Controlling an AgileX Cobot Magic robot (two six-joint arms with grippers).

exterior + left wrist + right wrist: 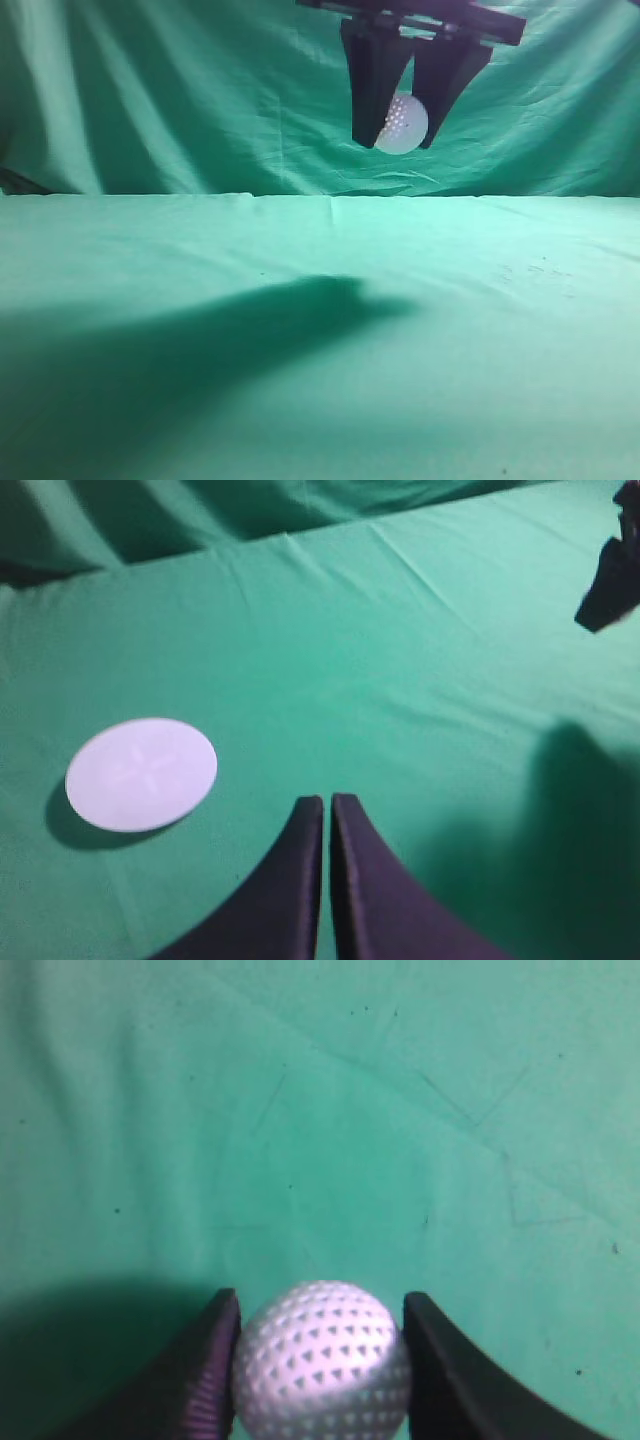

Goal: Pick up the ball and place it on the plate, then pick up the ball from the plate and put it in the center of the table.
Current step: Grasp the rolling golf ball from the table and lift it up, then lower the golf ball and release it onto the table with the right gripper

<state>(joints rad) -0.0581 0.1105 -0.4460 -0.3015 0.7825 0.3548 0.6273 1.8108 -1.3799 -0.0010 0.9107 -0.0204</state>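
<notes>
The worktop (320, 300), covered in wrinkled teal-green cloth, is seen spread wide below the right pincer (402, 130), well apart from it, and a broad dark shadow (200, 350) is cast across it beneath and to the left of that pincer. A draped green backdrop (180, 100) is hung behind the pincer. The right pincer is held high above the worktop with its 2 dark fingers (368, 90) pointed downward. A round pale plate (141, 773) is laid flat on the worktop, to the left of the left pincer (327, 802) and a little beyond its tips, apart from it. The left pincer is pressed together with nothing between its fingers. The ball (322, 1360), white and dimpled, is pinched between the 2 fingers of the right pincer (322, 1305), touched on both sides and lifted clear of the worktop.
</notes>
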